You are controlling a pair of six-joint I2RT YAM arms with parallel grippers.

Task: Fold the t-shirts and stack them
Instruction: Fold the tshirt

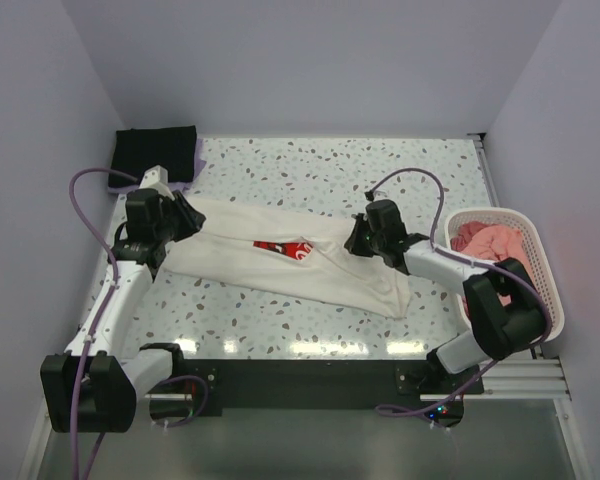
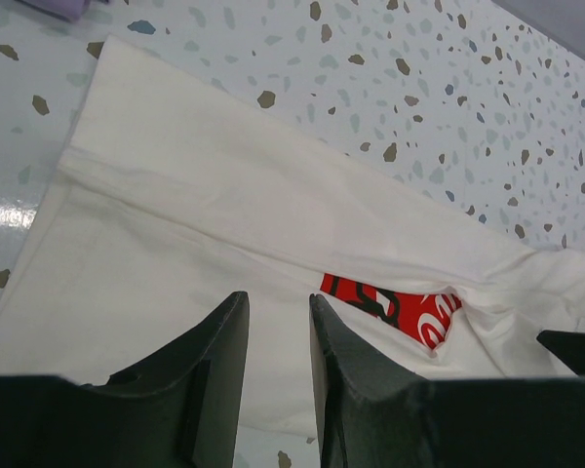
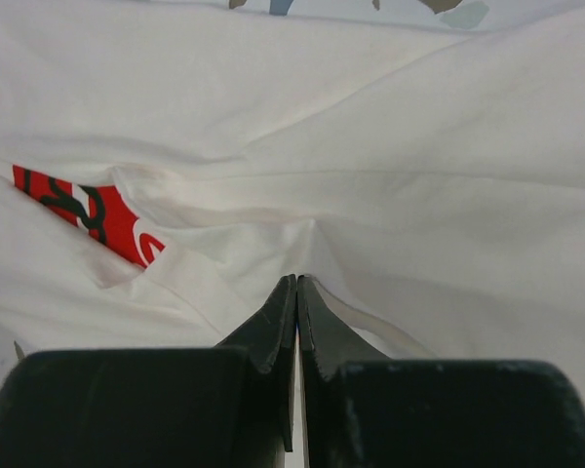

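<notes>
The cream-white t-shirt (image 1: 235, 255) is pinched at 3 o'clock by the right gripper (image 3: 297, 286), the left gripper (image 2: 278, 302) narrowly parted at 9 o'clock; the fold could be skewed by a one-sided pull.

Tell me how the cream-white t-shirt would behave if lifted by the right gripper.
Probably floppy: the cream-white t-shirt lies creased, folded over its red print. Likely sags from the right gripper, where cloth puckers at shut tips.
</notes>
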